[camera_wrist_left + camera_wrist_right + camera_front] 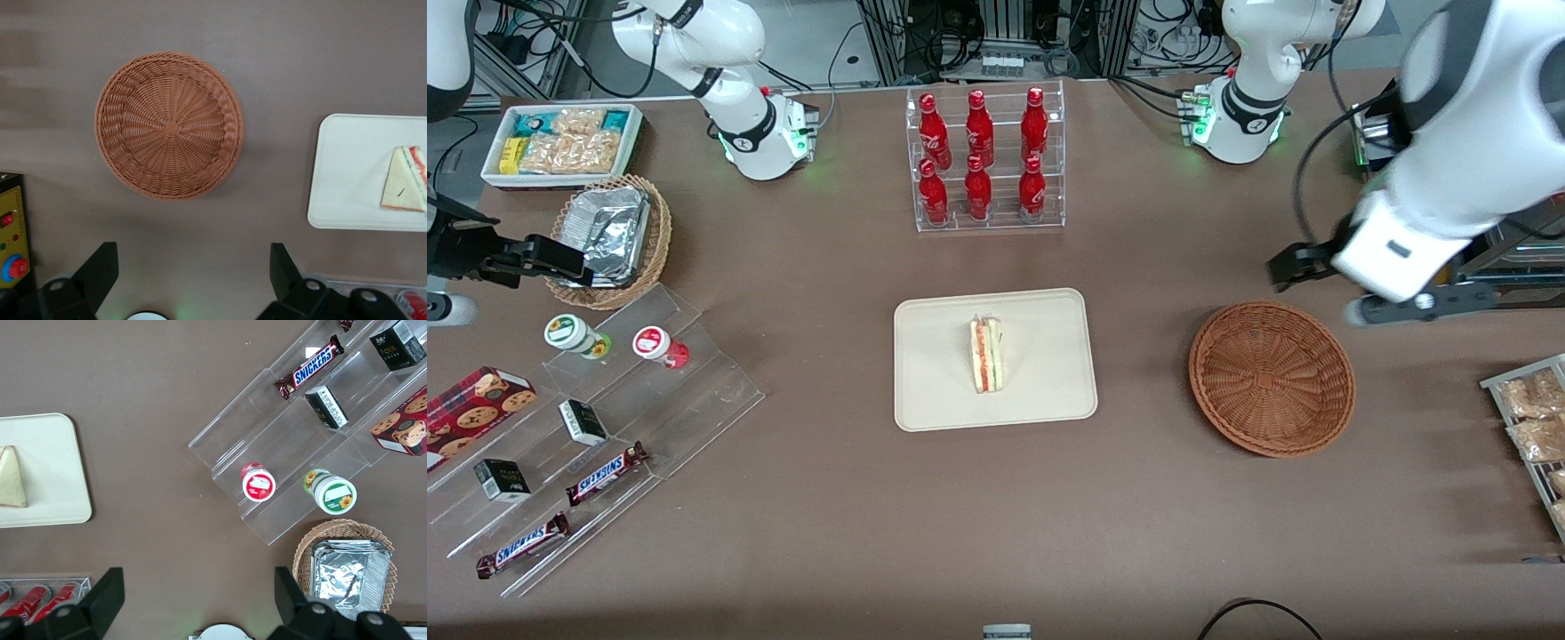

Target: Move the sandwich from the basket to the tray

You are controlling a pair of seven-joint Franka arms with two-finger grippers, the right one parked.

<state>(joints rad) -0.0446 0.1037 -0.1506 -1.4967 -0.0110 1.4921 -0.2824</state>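
Sandwich (987,356) standing upright near the middle of the tray (934,391), centre of the front frame, cut edge with red and green layers showing. Basket (1270,377) right of the tray, well apart from it, with nothing inside. Gripper (190,273) held high above the table, farther from the front camera than the basket, fingers (100,270) spread wide and clamping nothing. Rack of red bottles (983,156) at upper centre.

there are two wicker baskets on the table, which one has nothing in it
The reddish-brown basket, near the working arm's open pincer. Its weave is bare inside, while the lighter tan basket holds foil containers. The sandwich is on the tray.
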